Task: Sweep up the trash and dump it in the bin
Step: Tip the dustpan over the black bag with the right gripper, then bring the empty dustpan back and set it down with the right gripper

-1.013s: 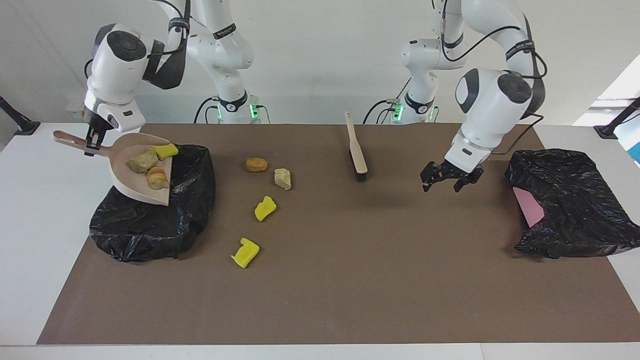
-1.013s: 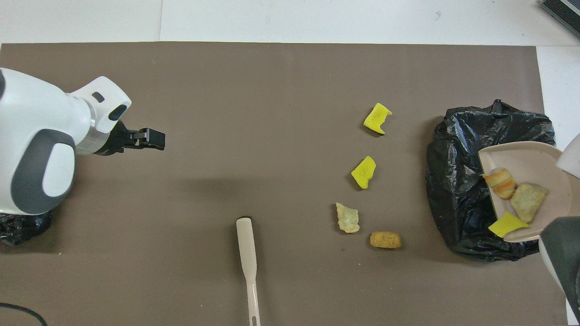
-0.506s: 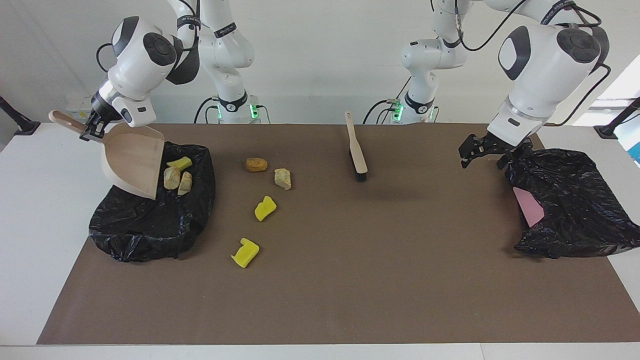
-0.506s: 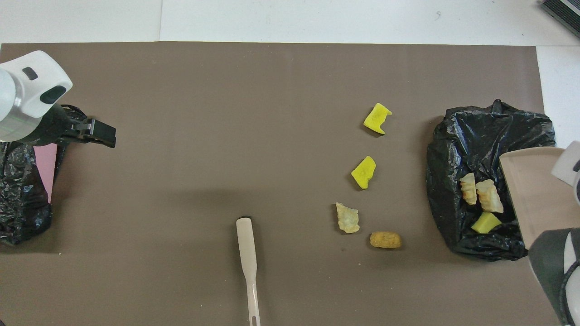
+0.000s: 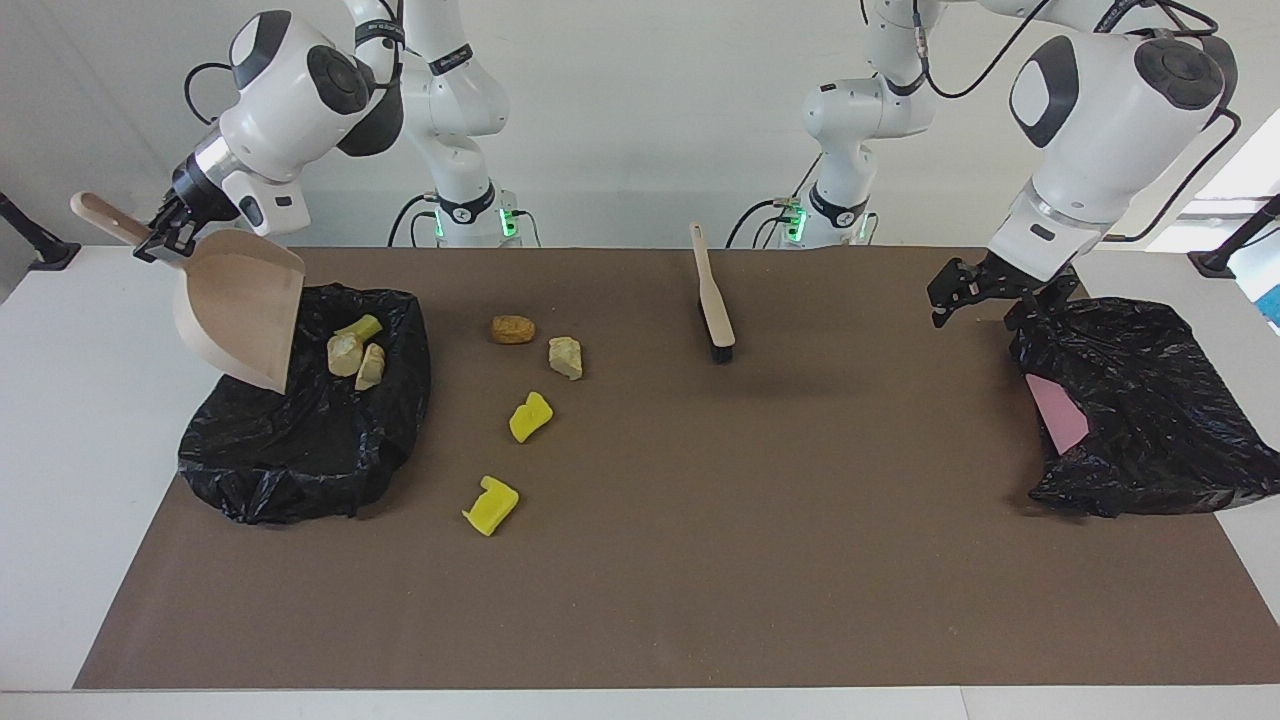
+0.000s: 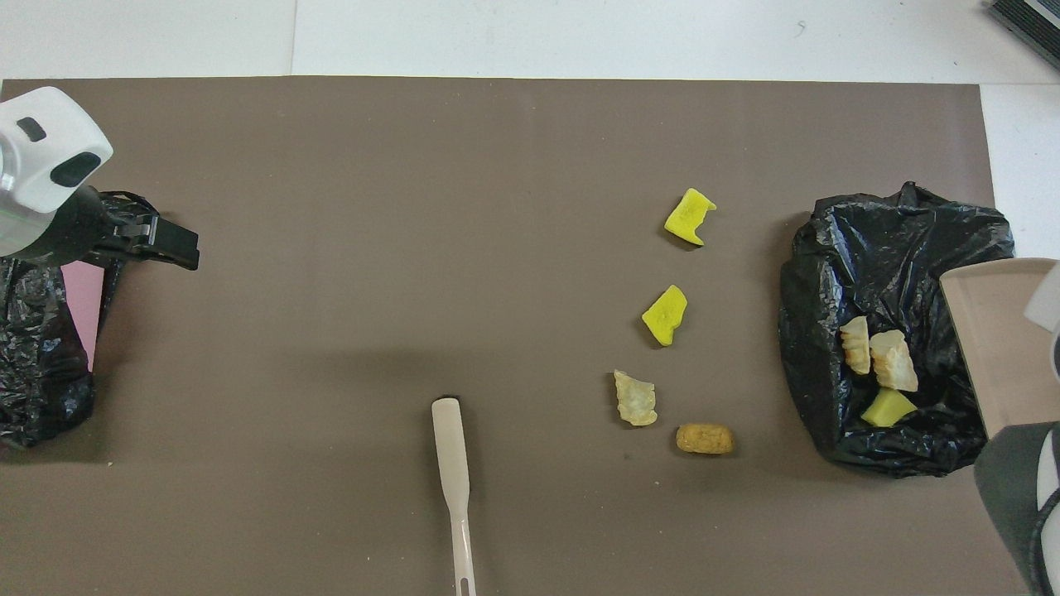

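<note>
facing view — trash [image 5: 352, 352] below right end effector [image 5: 160, 237]

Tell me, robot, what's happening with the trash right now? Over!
Right gripper holds dustpan tipped over bin bag. Left gripper open, waiting. Three pieces binned, four on mat. Nothing blocking.

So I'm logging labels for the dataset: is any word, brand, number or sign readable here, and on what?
None can be read.
Dark bands on the white robot arms carry pale lettering, too small to read.
The beige plastic dustpan, beige brush and black bin bags show no text.
</note>
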Available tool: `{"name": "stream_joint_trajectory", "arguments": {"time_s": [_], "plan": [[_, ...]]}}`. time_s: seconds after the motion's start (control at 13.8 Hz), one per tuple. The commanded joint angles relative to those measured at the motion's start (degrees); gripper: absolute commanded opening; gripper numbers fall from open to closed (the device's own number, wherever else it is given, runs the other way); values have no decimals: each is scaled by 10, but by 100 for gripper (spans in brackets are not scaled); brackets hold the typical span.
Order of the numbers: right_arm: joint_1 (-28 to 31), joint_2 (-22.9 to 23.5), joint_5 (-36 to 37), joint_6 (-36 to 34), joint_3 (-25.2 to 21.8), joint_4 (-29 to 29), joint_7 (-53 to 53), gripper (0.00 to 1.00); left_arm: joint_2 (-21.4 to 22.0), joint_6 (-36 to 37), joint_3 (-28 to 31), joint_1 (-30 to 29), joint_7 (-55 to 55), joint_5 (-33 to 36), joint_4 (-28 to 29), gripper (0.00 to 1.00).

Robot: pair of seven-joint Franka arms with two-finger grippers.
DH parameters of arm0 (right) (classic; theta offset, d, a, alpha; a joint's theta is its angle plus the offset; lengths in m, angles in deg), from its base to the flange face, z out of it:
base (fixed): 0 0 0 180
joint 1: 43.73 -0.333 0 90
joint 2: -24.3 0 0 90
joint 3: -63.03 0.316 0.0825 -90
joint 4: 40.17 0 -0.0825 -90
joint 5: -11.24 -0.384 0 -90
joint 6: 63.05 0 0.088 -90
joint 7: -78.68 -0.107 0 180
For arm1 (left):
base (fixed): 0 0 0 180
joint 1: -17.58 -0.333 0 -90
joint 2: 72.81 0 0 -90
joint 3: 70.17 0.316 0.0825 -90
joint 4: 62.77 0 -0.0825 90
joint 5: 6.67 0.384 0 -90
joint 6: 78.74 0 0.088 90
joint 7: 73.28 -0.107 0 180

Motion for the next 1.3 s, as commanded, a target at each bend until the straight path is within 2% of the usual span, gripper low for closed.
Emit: {"name": "stream_joint_trajectory", "arguments": {"time_s": [0.0,0.22,0.51,0.72,1.09,1.23], "plan": [[-36,57,-42,-50,7,-84,-42,0,9,6,-1,-8,-1,2,-10,100],[-79,121,-133,-122,7,-191,-109,0,17,8,1,-18,-2,3,-11,100],[-116,175,-237,-140,7,-263,-279,0,17,7,1,-19,-3,2,-11,100],[-163,257,-296,-188,7,-363,-451,0,21,8,-1,-18,-3,2,-9,100],[-239,390,-407,-201,6,-508,-735,0,23,9,-2,-18,-6,2,-7,100],[-268,443,-428,-204,8,-558,-845,0,23,8,-2,-18,-7,2,-7,100]]}}
